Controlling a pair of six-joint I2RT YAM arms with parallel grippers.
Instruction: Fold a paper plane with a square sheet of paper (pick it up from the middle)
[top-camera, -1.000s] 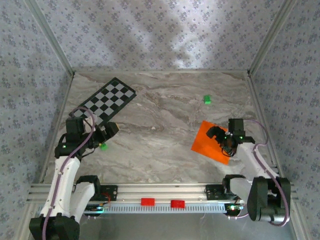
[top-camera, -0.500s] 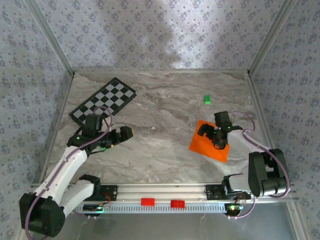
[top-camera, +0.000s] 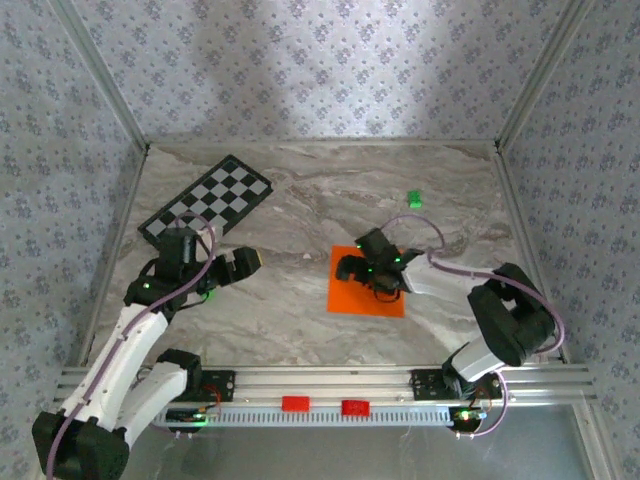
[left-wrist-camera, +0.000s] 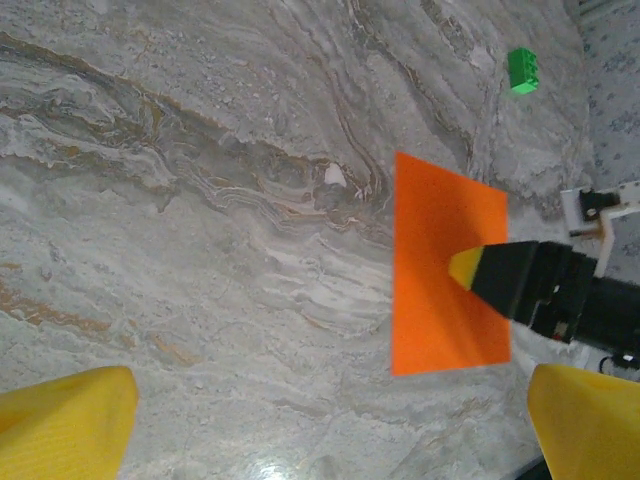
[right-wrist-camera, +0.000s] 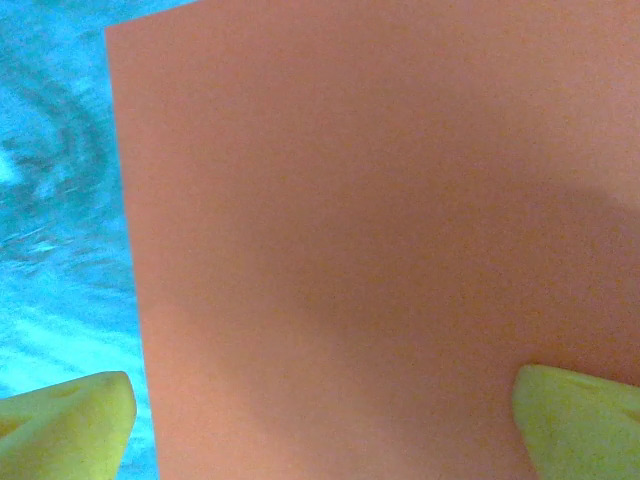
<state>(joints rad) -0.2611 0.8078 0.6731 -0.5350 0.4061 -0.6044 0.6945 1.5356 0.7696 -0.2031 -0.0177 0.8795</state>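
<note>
Top external view: right gripper over square sheet of paper, jaws spread, nothing pinched. Also spread: left gripper, well apart. Sheet lies flat on bench, right of centre, bright orange, uncreased. Step, likely: first pickup. Next: lower, pinch at middle gently.

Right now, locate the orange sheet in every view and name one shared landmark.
Top external: sheet right of centre, under the right pincer.
Left wrist: right of centre, below the green block.
Right wrist: centre and right, table at left.
Landmark: the yellow-tipped right pincer, at the sheet in all three.
</note>
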